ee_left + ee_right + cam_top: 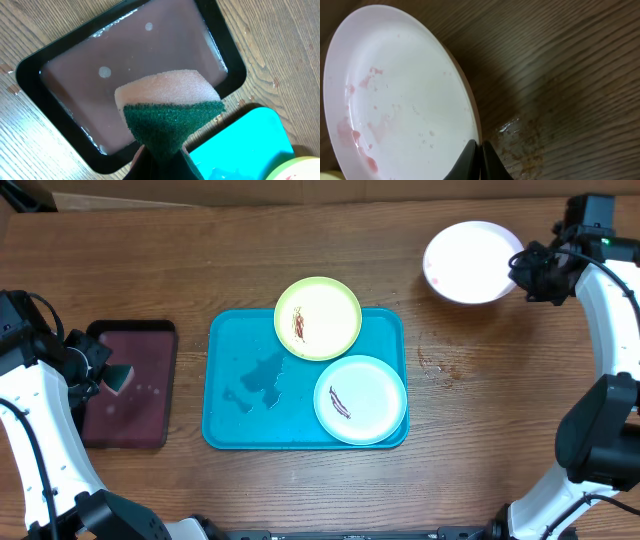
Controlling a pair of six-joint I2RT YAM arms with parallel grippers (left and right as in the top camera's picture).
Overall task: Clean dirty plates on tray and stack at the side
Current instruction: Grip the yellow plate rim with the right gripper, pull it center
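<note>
1. While the right fingers (469,161) are clamped on the right rim of the white plate (470,262), that plate is off the turquoise tray (240,350), at the table's (180,240) far right; I cannot tell whether it is resting or lifted.
2. Left fingers (150,167) are closed on a green-faced sponge (170,110) above the wet maroon tray (130,327), at the opposite end.
3. Sponge and white plate are well apart, with the turquoise tray between them. Faint pink smears show in the plate, so I judge 1 must travel to the other.
4. Green-rimmed plate (318,317) overhangs the tray's far edge; blue-rimmed plate (360,398) lies in its near-right corner, closer to the right arm.
</note>
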